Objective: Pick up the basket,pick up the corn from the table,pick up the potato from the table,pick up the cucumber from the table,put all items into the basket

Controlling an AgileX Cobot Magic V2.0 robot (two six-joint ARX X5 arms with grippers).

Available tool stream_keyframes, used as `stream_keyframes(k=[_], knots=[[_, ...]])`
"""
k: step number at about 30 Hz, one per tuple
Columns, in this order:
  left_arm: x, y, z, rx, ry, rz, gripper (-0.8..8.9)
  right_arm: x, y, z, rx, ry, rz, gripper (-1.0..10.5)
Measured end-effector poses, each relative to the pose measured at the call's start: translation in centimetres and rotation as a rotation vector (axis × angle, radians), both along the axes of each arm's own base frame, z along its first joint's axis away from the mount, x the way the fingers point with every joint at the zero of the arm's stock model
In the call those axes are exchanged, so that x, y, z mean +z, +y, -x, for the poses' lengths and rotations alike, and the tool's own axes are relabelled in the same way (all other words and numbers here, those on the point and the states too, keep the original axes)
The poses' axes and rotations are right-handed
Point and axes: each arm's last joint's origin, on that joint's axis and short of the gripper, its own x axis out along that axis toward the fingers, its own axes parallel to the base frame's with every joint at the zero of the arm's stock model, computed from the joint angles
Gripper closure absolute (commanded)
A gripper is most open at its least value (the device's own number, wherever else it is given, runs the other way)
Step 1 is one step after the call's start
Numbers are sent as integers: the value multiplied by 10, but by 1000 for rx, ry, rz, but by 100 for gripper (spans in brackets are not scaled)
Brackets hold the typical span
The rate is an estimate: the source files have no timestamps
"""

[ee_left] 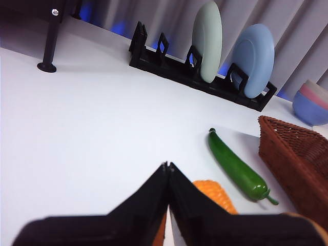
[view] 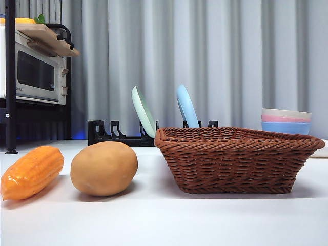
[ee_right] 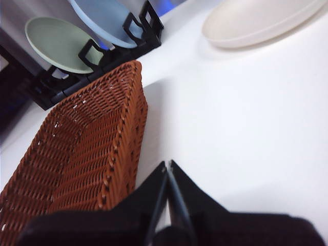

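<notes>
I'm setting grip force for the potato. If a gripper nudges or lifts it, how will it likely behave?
The potato is smooth and egg-shaped, lying on its side on the table, so a nudge would probably roll it. Its rounded skin offers no flat faces, so jaws may slip off-centre. It looks stiff, and thicker than the corn, so needs a wide opening.

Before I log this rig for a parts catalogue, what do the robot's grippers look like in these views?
Both look alike. The left gripper and the right gripper each have two matte black jaws, broad at the base and tapering to a thin wedge tip. No cables, markings or labels show on either. The front view shows neither arm.
</notes>
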Motion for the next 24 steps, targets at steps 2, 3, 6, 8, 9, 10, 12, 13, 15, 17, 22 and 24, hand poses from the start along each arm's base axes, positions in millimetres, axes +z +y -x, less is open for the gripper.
stream_keyframes(k=[2, 3, 6, 8, 9, 10, 12, 13, 15, 17, 22, 24], knots=[[10, 0, 2, 0, -18, 1, 821, 7, 0, 0, 0, -16, -2, 956], [17, 0, 4, 0, -33, 2, 821, 12, 0, 1, 0, -27, -4, 956], [34, 1, 7, -1, -44, 2, 821, 28, 0, 1, 0, -55, -5, 956], [44, 1, 7, -2, -26, -5, 821, 40, 0, 0, 3, -66, 7, 956], [48, 1, 7, -4, -14, -14, 821, 47, 0, -1, 5, -69, 17, 956], [53, 0, 7, -8, -4, -24, 821, 53, 0, -2, 8, -71, 26, 956], [65, 0, 5, -23, 9, -52, 821, 69, 1, -5, 14, -79, 52, 956], [70, 0, 4, -35, 12, -64, 821, 76, 1, -7, 17, -83, 65, 956], [84, -1, 1, -68, 16, -91, 821, 93, 2, -12, 27, -85, 100, 956], [97, -3, -3, -113, 22, -114, 821, 107, 2, -17, 36, -73, 137, 955], [125, -7, -17, -236, 69, -155, 821, 137, 5, -36, 69, 32, 232, 953], [134, -9, -23, -288, 105, -165, 820, 148, 6, -45, 100, 97, 274, 951]])
